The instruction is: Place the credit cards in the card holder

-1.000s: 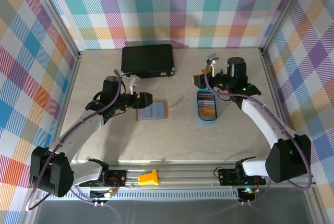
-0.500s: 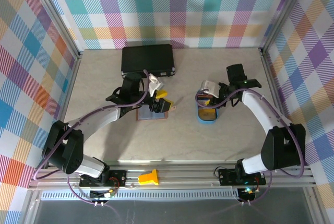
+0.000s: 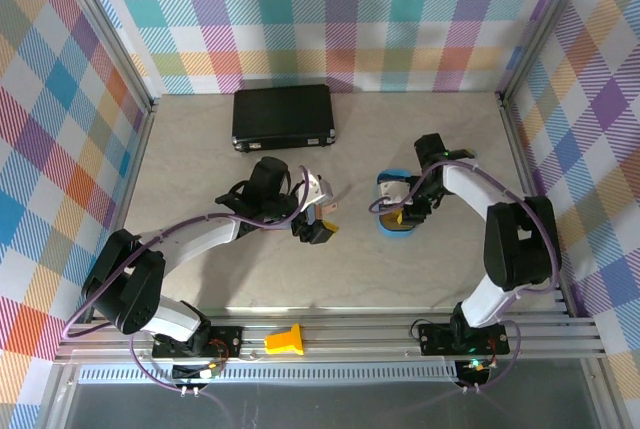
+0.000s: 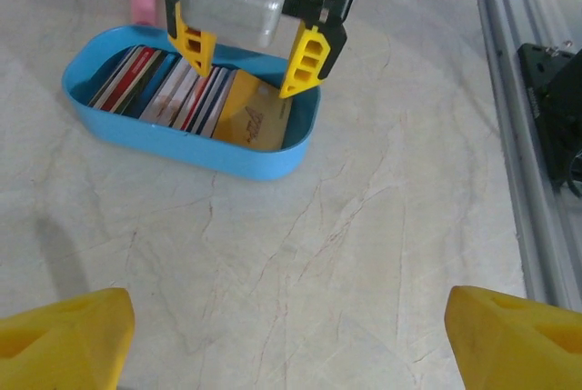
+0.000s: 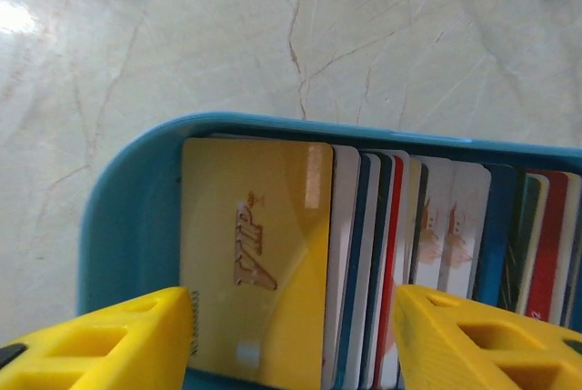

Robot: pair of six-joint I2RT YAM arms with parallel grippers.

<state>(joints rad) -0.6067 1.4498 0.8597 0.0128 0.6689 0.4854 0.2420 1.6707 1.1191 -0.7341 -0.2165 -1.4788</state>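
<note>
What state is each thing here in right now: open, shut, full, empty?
Blue tray: lying flat, holding cards.
Credit cards: overlapping in a row inside the tray, yellow card at one end.
Black case: shut, lying flat.
Right jaws: open, low over the tray, either side of the yellow card, gripping nothing.
Left jaws: wide open, empty.

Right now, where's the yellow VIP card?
In the blue tray right of table centre, leftmost card in the right wrist view, between the open fingers of the right gripper.
</note>
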